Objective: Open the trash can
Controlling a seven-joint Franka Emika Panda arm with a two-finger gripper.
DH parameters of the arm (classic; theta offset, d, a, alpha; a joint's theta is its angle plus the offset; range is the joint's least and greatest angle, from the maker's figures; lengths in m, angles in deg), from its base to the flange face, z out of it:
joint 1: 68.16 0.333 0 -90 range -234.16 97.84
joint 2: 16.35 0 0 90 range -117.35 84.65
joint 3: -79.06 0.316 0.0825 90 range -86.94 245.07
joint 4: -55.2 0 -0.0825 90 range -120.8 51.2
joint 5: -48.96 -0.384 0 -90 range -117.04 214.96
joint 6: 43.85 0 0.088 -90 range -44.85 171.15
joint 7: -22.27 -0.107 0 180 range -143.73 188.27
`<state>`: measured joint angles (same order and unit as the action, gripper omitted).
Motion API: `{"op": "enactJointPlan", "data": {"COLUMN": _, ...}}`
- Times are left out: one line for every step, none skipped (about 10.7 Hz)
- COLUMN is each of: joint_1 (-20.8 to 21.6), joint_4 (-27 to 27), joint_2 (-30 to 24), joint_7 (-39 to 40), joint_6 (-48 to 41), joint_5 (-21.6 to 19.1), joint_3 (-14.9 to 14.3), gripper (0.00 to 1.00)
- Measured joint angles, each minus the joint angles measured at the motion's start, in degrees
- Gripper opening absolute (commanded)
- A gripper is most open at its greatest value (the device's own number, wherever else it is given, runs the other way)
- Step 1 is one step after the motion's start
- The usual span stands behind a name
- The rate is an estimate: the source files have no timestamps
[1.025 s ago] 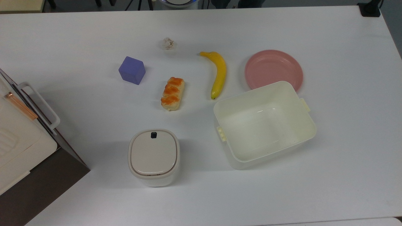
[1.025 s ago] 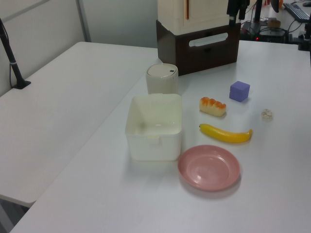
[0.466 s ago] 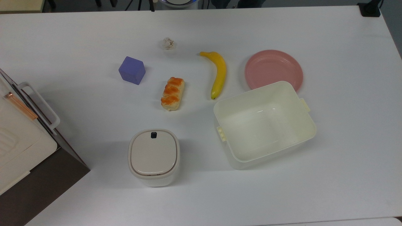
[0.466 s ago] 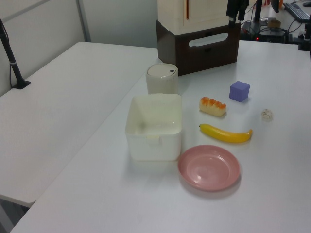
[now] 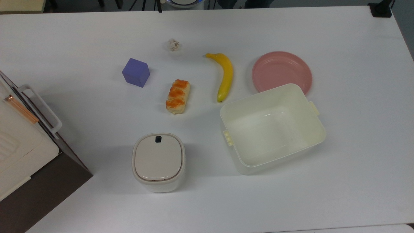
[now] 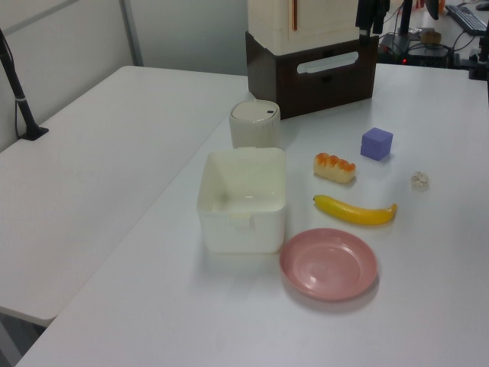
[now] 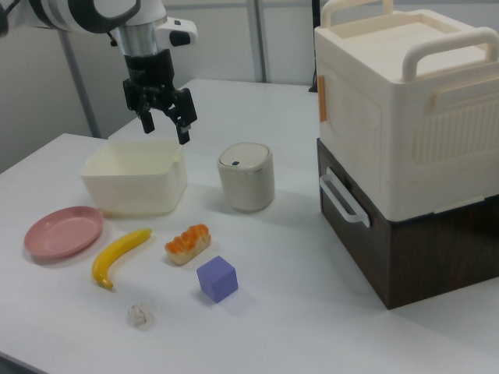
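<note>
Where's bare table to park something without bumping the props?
Free: the table on the top view's right, past the cream tub and pink plate; also below the trash can. Crowded: around cube, bread, banana.

I see a broad white table (image 5: 355, 161) under even light, a second white table (image 6: 84, 176) alongside it in the left view, pale wall panels (image 7: 226, 39) behind, a cluttered desk (image 6: 458, 23) in the left view's far corner
</note>
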<state>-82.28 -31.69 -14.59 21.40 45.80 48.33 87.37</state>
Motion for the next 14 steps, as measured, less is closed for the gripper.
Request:
{"op": "enactJointPlan", "data": {"joint_1": 0.0, "joint_4": 0.0, "joint_2": 0.1, "joint_7": 0.5, "joint_6": 0.0, "joint_5": 0.0, "joint_3": 0.0, "gripper": 1.00}}
{"op": "enactJointPlan", "data": {"joint_1": 0.0, "joint_4": -0.1, "joint_2": 0.1, "joint_7": 1.7, "joint_6": 0.0, "joint_5": 0.0, "joint_3": 0.0, "gripper": 0.98}}
{"op": "enactJointPlan", "data": {"joint_1": 0.0, "joint_4": -0.2, "joint_2": 0.2, "joint_7": 3.1, "joint_6": 0.0, "joint_5": 0.0, "joint_3": 0.0, "gripper": 0.84}}
{"op": "enactJointPlan", "data": {"joint_1": 0.0, "joint_4": -0.2, "joint_2": 0.2, "joint_7": 4.3, "joint_6": 0.0, "joint_5": 0.0, "joint_3": 0.0, "gripper": 0.52}}
{"op": "enactJointPlan", "data": {"joint_1": 0.1, "joint_4": -0.3, "joint_2": 0.3, "joint_7": 5.1, "joint_6": 0.0, "joint_5": 0.0, "joint_3": 0.0, "gripper": 0.03}}
{"op": "enactJointPlan", "data": {"joint_1": 0.6, "joint_4": -0.3, "joint_2": 0.7, "joint_7": 5.6, "joint_6": 0.1, "joint_5": 0.7, "joint_3": 0.0, "gripper": 0.00}}
{"op": "enactJointPlan", "data": {"joint_1": 1.8, "joint_4": -0.3, "joint_2": 1.4, "joint_7": 5.7, "joint_6": 0.6, "joint_5": 2.2, "joint_3": 0.0, "gripper": 0.00}}
{"op": "enactJointPlan", "data": {"joint_1": 3.4, "joint_4": -0.3, "joint_2": 2.3, "joint_7": 5.7, "joint_6": 1.2, "joint_5": 3.5, "joint_3": 0.1, "gripper": 0.00}}
{"op": "enactJointPlan", "data": {"joint_1": 4.6, "joint_4": -0.3, "joint_2": 3.0, "joint_7": 5.7, "joint_6": 1.5, "joint_5": 4.8, "joint_3": 0.1, "gripper": 0.00}}
{"op": "enactJointPlan", "data": {"joint_1": 5.4, "joint_4": -0.2, "joint_2": 3.7, "joint_7": 5.7, "joint_6": 2.7, "joint_5": 5.7, "joint_3": 0.1, "gripper": 0.00}}
{"op": "enactJointPlan", "data": {"joint_1": 6.4, "joint_4": -0.3, "joint_2": 5.0, "joint_7": 5.7, "joint_6": 5.7, "joint_5": 6.9, "joint_3": 0.1, "gripper": 0.00}}
{"op": "enactJointPlan", "data": {"joint_1": 7.2, "joint_4": -0.3, "joint_2": 6.7, "joint_7": 5.0, "joint_6": 9.7, "joint_5": 8.1, "joint_3": 0.1, "gripper": 0.00}}
{"op": "enactJointPlan", "data": {"joint_1": 7.8, "joint_4": -0.4, "joint_2": 8.7, "joint_7": 2.3, "joint_6": 14.1, "joint_5": 9.3, "joint_3": 0.1, "gripper": 0.00}}
{"op": "enactJointPlan", "data": {"joint_1": 8.0, "joint_4": -0.3, "joint_2": 10.7, "joint_7": -0.2, "joint_6": 17.9, "joint_5": 10.4, "joint_3": 0.1, "gripper": 0.00}}
